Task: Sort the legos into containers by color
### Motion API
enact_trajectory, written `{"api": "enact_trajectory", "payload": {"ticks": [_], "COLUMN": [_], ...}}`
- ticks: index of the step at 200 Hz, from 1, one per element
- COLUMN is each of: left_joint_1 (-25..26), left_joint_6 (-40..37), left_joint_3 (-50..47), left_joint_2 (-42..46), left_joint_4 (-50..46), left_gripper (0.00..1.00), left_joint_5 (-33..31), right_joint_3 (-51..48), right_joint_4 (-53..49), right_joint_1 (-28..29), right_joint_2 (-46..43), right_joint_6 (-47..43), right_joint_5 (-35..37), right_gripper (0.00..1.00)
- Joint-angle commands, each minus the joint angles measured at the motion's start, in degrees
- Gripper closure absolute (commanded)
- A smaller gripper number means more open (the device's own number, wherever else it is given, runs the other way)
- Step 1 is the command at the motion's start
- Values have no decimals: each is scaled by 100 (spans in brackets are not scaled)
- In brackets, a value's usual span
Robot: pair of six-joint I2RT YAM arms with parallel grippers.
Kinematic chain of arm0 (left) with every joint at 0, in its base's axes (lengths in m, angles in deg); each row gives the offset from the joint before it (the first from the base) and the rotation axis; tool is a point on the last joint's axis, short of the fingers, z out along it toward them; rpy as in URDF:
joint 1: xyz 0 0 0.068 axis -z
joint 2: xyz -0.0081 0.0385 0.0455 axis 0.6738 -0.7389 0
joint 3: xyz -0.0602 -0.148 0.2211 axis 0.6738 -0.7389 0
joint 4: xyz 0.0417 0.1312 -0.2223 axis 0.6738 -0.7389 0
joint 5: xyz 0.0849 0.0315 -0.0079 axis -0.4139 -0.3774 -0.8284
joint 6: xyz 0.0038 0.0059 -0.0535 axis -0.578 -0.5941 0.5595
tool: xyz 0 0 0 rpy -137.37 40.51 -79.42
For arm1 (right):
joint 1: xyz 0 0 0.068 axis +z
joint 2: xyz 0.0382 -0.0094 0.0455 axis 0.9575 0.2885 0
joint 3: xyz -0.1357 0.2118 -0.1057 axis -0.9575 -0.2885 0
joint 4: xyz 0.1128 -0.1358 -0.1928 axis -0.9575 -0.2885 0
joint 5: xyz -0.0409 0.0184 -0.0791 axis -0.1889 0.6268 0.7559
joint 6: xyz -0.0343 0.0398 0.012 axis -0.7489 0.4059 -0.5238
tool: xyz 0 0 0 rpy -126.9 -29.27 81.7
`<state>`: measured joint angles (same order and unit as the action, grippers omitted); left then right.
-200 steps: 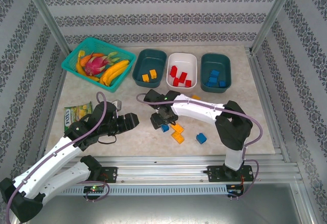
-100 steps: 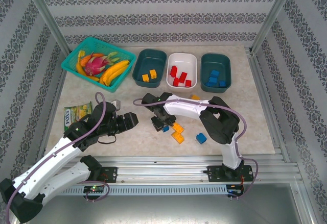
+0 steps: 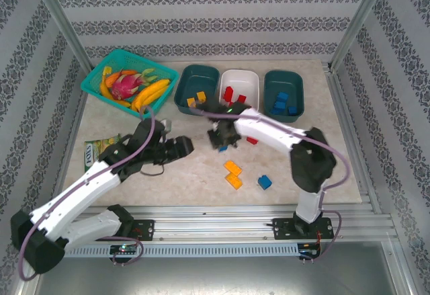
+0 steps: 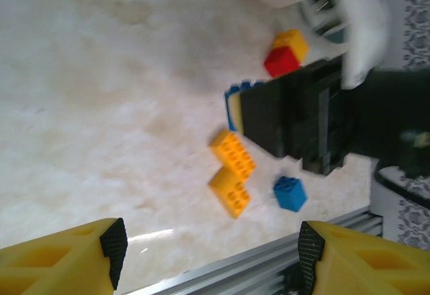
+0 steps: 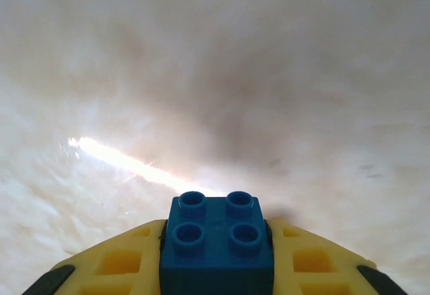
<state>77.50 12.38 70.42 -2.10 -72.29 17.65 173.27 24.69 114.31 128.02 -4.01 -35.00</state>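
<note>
**Right side open, middle crowded**

The pale marbled bench (image 3: 342, 154) is bare along its right side and between the left tool (image 3: 183, 146), jaws spread, and two touching orange plastic bricks (image 3: 234, 174). A loose blue plastic brick (image 3: 264, 182) lies near them. The right tool (image 3: 221, 137), clamped on a blue studded brick (image 5: 216, 238), and its white arm (image 3: 269, 132) stretch across the front of the white shallow plastic tub (image 3: 240, 72) and the right-hand dark teal plastic tub (image 3: 283, 73). A bright teal latticed basket (image 3: 94, 78) fills the far left corner.

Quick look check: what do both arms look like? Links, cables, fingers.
Left arm and right arm: white links, black joints and wrists, a grey-purple cable looped along each. Fingers are yellow, latticed, with black pads.
</note>
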Motion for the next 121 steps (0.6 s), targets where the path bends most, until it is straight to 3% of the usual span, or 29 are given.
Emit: {"api": "enact_trajectory", "payload": {"ticks": [1, 25, 50, 102, 121], "left_joint_1": [-51, -51, -52, -51, -53], "left_joint_6": [-291, -360, -331, -452, -449], "left_joint_3": [797, 1725, 2804, 4674, 5032], "left_joint_2": [-895, -2133, -3344, -5137, -5465], "left_joint_4": [1022, 1582, 1911, 1689, 1616], "left_gripper": [29, 30, 30, 31, 31], "left_joint_5": [510, 864, 1153, 1270, 1276], "right_joint_3": [245, 675, 1656, 4228, 4515], "right_joint_4": [-161, 27, 107, -464, -514], "right_joint_1": [-1045, -2201, -3062, -3671, -3777], "right_joint_2": [-534, -267, 649, 2846, 3216], "right_joint_6": [-217, -431, -420, -257, -156], "right_joint_5": [14, -281, -566, -690, -599], "right_gripper": [80, 80, 80, 79, 79]}}
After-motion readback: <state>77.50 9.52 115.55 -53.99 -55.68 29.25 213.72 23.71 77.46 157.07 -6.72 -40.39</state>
